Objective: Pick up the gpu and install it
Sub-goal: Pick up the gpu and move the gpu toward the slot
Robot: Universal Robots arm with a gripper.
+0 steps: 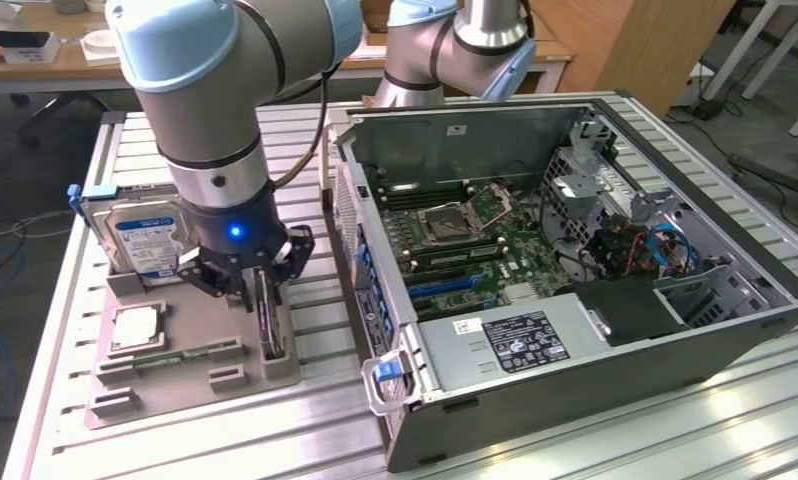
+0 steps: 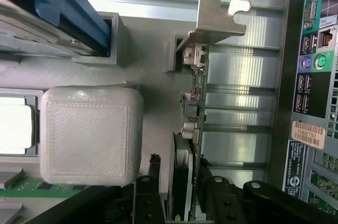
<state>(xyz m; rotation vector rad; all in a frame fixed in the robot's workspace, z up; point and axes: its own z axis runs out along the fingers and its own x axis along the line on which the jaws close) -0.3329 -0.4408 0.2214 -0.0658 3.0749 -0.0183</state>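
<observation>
The gpu [image 1: 272,322] stands on edge in a slot of the grey holder tray [image 1: 192,388], at the tray's side nearest the computer case. In the wrist view the gpu [image 2: 196,94] is a thin dark card seen edge-on, with its silver end bracket [image 2: 217,19] at the far end. My gripper [image 1: 266,292] has come straight down over it. Its black fingers [image 2: 149,195] straddle the card, one on each side. A narrow gap remains on the fan side, so the gripper [image 2: 182,198] is open and holds nothing.
The open computer case [image 1: 759,262] lies on its side to the exterior view's right of the tray, motherboard [image 1: 473,245] facing up. On the tray, a hard drive [image 1: 143,240] stands upright and a square CPU chip [image 1: 135,328] lies flat. The white printed block [image 2: 90,134] in the wrist view is part of my hand.
</observation>
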